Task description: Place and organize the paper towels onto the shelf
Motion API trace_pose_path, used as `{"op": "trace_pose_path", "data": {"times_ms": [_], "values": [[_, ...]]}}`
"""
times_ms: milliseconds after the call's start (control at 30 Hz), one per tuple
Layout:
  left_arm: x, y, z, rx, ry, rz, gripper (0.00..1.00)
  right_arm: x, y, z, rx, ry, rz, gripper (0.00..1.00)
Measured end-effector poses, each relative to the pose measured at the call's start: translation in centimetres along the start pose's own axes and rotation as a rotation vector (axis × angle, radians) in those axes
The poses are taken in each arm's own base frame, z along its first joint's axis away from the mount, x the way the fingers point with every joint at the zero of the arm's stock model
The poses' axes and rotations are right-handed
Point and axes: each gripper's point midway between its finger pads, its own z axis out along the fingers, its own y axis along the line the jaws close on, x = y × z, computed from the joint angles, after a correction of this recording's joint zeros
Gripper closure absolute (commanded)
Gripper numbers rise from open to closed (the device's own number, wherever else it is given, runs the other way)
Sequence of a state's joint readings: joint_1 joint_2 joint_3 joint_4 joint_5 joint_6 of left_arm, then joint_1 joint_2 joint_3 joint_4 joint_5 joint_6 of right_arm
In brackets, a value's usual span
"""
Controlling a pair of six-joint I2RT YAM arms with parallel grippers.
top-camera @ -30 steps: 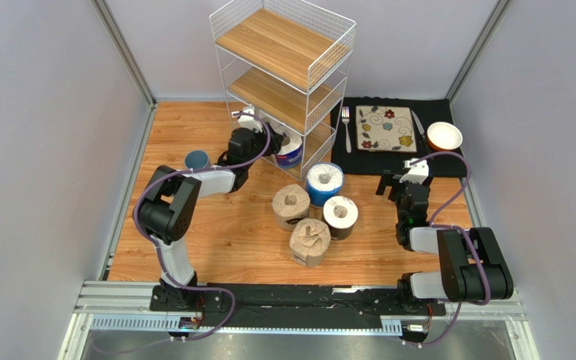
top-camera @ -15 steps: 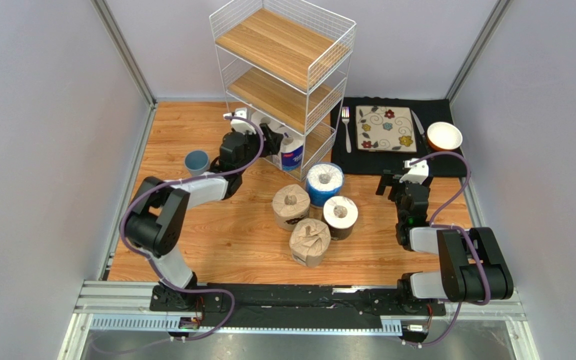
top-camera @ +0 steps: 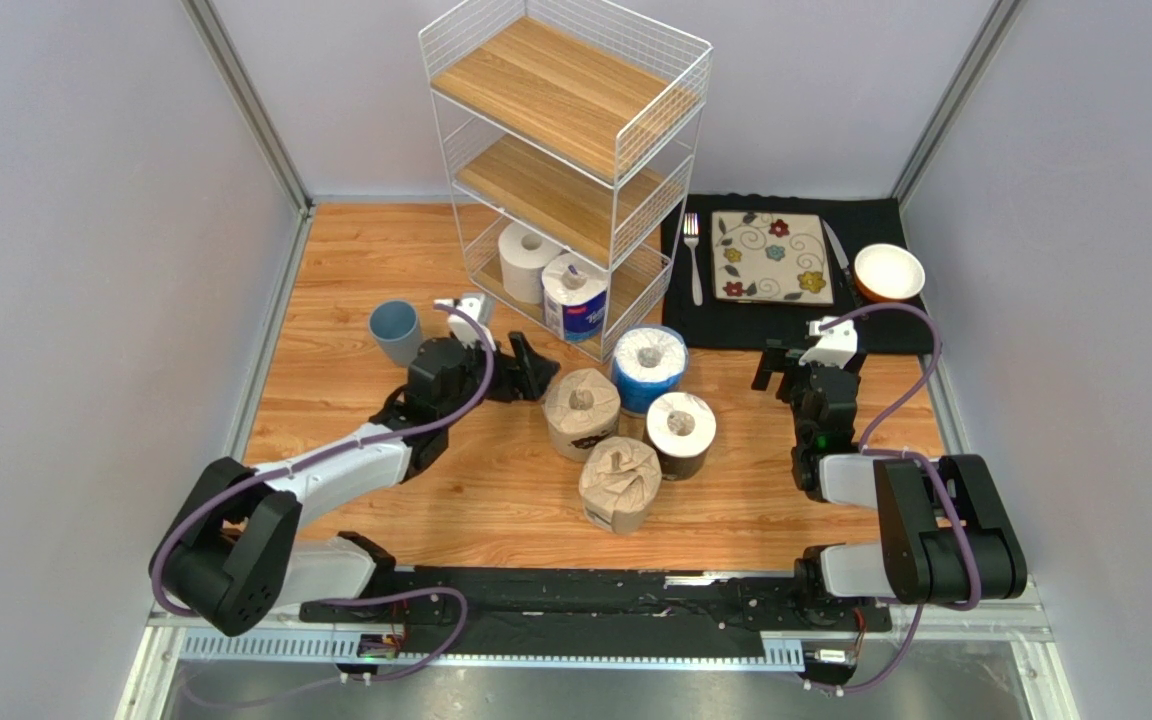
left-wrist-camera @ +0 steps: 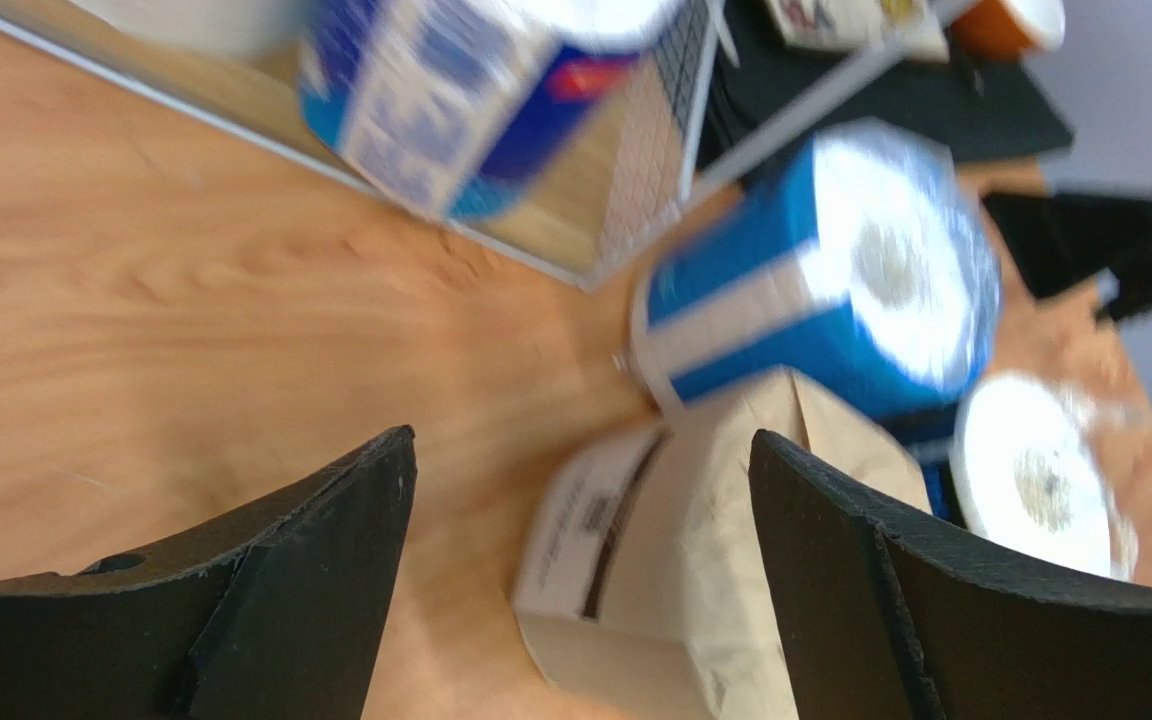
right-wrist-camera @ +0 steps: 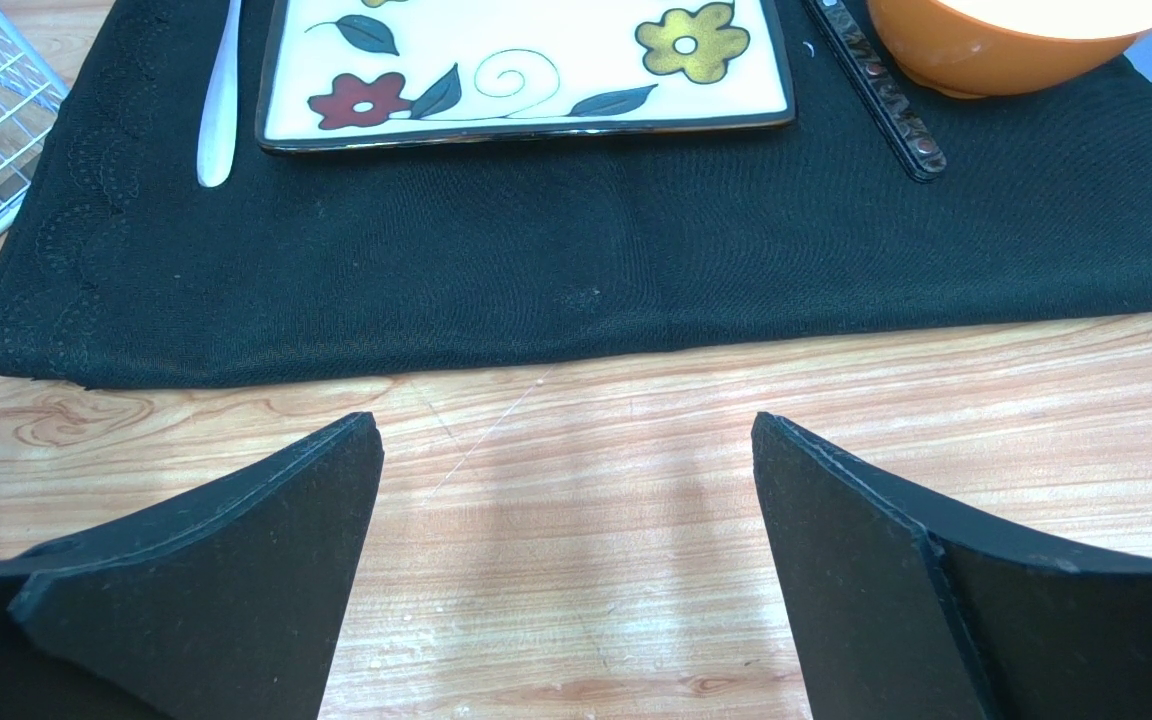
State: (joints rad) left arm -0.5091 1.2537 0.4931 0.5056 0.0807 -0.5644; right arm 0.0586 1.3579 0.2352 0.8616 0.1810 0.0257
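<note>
Left wrist view: left gripper (left-wrist-camera: 579,450) jaws spread, nothing between them, aimed at the tan roll (left-wrist-camera: 672,555) just ahead, with the blue roll (left-wrist-camera: 823,285) behind it. Right gripper (right-wrist-camera: 566,428) is also wide and empty, low over wood near the black mat (right-wrist-camera: 537,270). Top view: white roll (top-camera: 527,248) and labelled roll (top-camera: 575,300) stand on the bottom tier of the shelf (top-camera: 567,83). Four rolls cluster on the table (top-camera: 342,435) beside it. Probably lining up roll three. Next: ease forward, straddle the tan roll, close, lift to the shelf.
</note>
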Motion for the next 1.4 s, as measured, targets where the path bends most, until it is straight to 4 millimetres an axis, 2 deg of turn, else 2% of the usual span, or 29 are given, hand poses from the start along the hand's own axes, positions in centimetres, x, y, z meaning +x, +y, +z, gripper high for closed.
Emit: {"op": "trace_pose_path", "data": {"times_ms": [100,167,300,433,767,867,900,1000,1133,1267,1333,1400], "values": [[3.4,-1.5,-0.5,0.051,0.119,0.044,0.1,0.0,0.0,0.0,0.0,0.0,0.0,0.01],[4.9,-2.3,-0.8,0.085,0.172,0.065,0.1,0.0,0.0,0.0,0.0,0.0,0.0,0.01],[6.1,-2.8,-1.0,0.119,0.215,0.085,0.11,0.0,0.0,0.0,0.0,0.0,0.0,0.01],[6.6,-2.8,-1.0,0.128,0.234,0.102,0.18,0.0,0.0,0.0,0.0,0.0,0.0,0.01],[6.8,-3.7,1.1,0.113,0.31,0.175,0.32,0.0,0.0,0.0,0.0,0.0,0.0,0.01],[6.6,-4.1,2.0,0.089,0.341,0.216,0.5,0.0,0.0,0.0,0.0,0.0,0.0,0.01],[6.5,-4.3,2.2,0.085,0.349,0.234,0.6,0.0,0.0,0.0,0.0,0.0,0.0,0.01],[6.4,-4.3,2.2,0.067,0.373,0.264,0.76,0.0,0.0,0.0,0.0,0.0,0.0,0.01],[6.4,-4.2,1.9,0.058,0.385,0.28,0.77,0.0,0.0,0.0,0.0,0.0,0.0,0.01],[6.2,-3.7,0.3,0.024,0.409,0.29,0.8,0.0,0.0,0.0,0.0,0.0,0.0,0.01],[5.5,-3.6,-0.7,0.009,0.401,0.296,0.8,0.0,0.0,0.0,0.0,0.0,0.0,0.01],[3.7,-4.0,-1.7,-0.001,0.356,0.307,0.81,0.0,0.0,0.0,0.0,0.0,0.0,0.01]]}}
